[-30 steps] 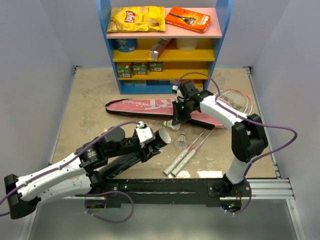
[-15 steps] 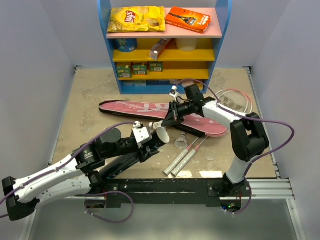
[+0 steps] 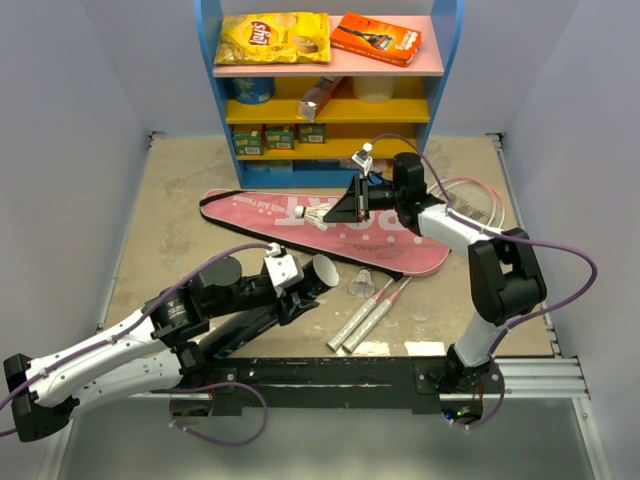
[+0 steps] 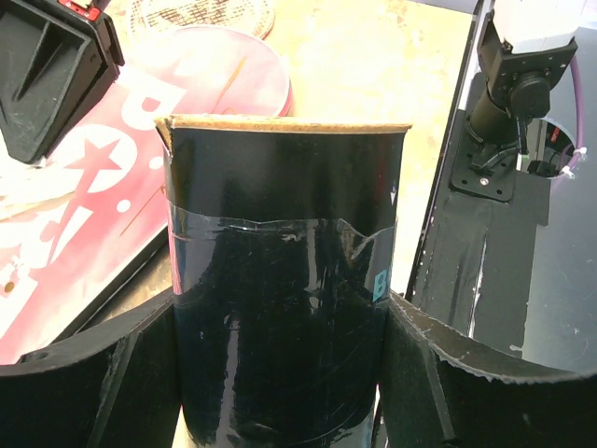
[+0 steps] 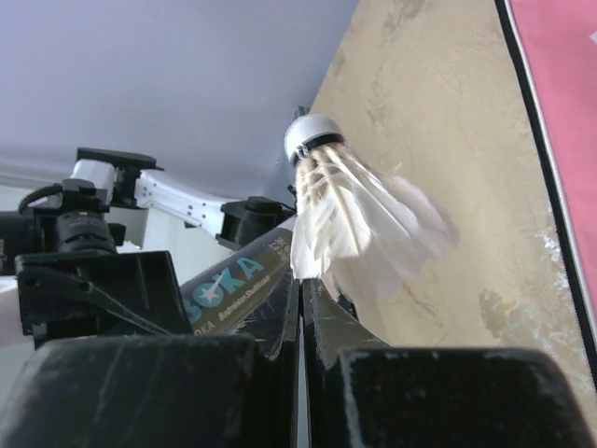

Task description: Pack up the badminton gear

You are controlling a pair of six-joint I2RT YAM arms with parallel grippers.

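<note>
My right gripper (image 3: 338,211) is shut on a white shuttlecock (image 3: 311,213) by its feather skirt and holds it in the air above the pink SPORT bag (image 3: 400,245); the shuttlecock's cork points left. The wrist view shows the shuttlecock (image 5: 354,215) above the shut jaws (image 5: 303,291). My left gripper (image 3: 298,287) is shut on the long black tube (image 3: 322,271), whose open end faces right. The tube (image 4: 284,280) fills the left wrist view. A second shuttlecock (image 3: 362,283) stands on the table. Two rackets (image 3: 372,306) lie right of it, shafts under the bag's end.
A blue shelf unit (image 3: 330,100) stands at the back with a yellow crisp packet (image 3: 274,38) and an orange box (image 3: 376,37) on top. The racket heads (image 3: 470,198) lie near the right wall. The black base rail (image 3: 340,375) runs along the near edge.
My right gripper has lifted the shuttlecock from near the table, up and toward the far side above the bag. The bag has shifted a little. The left arm with the tube has barely moved.
</note>
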